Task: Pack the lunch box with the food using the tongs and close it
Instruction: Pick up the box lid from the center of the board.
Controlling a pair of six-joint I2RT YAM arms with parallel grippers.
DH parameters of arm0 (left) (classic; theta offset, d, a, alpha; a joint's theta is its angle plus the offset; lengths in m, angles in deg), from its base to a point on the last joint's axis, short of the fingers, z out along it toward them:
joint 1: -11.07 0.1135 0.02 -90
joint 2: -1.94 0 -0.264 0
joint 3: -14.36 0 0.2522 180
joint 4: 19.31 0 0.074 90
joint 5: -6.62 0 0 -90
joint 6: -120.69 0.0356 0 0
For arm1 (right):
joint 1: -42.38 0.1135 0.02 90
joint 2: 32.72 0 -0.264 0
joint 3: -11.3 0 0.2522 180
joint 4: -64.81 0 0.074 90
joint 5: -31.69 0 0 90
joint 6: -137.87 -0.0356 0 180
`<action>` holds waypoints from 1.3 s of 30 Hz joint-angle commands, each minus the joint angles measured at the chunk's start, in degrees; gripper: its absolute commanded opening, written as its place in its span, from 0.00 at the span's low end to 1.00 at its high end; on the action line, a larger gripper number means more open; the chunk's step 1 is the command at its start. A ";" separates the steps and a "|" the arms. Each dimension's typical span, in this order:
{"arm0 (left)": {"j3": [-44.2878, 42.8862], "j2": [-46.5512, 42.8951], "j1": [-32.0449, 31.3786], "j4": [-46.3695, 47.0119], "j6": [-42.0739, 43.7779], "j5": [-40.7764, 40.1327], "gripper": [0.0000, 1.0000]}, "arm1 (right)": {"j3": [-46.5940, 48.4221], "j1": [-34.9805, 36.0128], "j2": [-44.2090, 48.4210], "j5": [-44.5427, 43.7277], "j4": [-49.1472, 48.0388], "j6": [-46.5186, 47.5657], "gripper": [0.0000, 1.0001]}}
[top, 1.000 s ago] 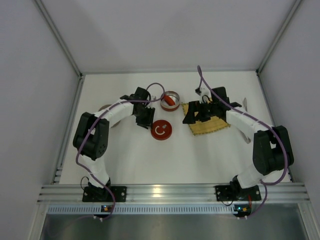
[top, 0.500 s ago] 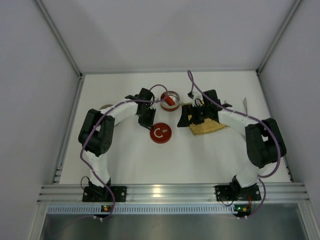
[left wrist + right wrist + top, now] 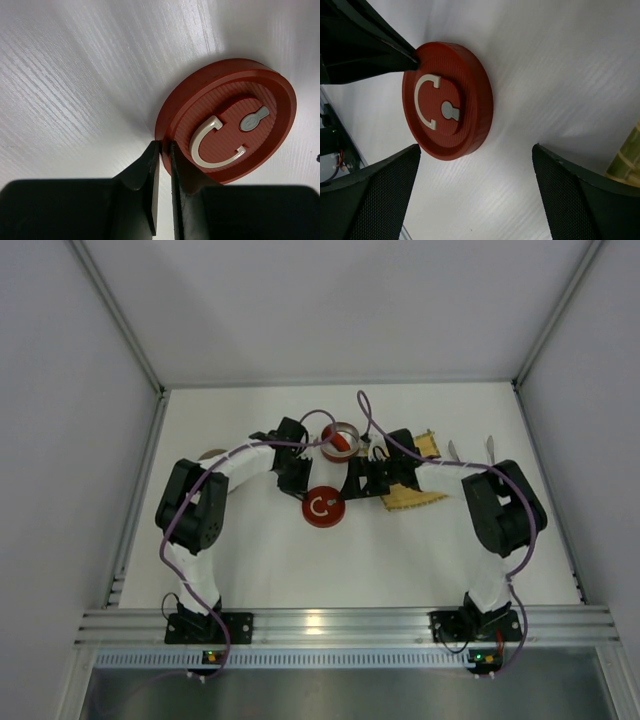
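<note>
**White table, red lid flanked by both grippers**

White table (image 3: pixel 400 560) runs out from the metal rail (image 3: pixel 340 621) at 6 o'clock, and this near stretch is the widest open room, broken only by the two arms at its sides.

Mid-table lies the lid (image 3: pixel 322 506): round, red and finely ribbed, with a raised centre that carries a white C-shaped mark and a small keyhole-shaped one. It lies flat, mark side up.

At the lid's 10 o'clock, the left gripper (image 3: pixel 164 143) has its fingers drawn together to a thin slit with the lid's rim between them. At the lid's 1 o'clock, the right gripper (image 3: pixel 476 147) stands wide apart over the lid's edge and holds nothing.

At 3 o'clock from the lid, the mat (image 3: pixel 412 500) shows from under the right arm.

At 12 o'clock, just beyond the lid, the round silver tin (image 3: pixel 343 425) stands uncovered with the red sausage (image 3: pixel 340 443) inside.

The tongs (image 3: pixel 490 448) lie at 2 o'clock, well apart, near the right edge.

Grey walls (image 3: pixel 330 310) close the table at 9, 12 and 3 o'clock, with a strip of white beyond the tin.
</note>
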 commanded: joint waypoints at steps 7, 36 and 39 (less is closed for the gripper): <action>3.16 -6.30 -0.11 3.09 0.96 3.64 0.00 | 2.85 2.30 -6.25 5.89 -6.41 -3.58 0.88; 6.32 -13.67 -0.11 9.24 1.58 8.91 0.00 | 4.00 0.80 -9.96 31.02 -10.01 -2.96 0.20; 6.06 -15.78 -0.02 9.42 2.10 9.79 0.00 | 3.12 0.72 -5.66 31.11 -8.61 -2.43 0.00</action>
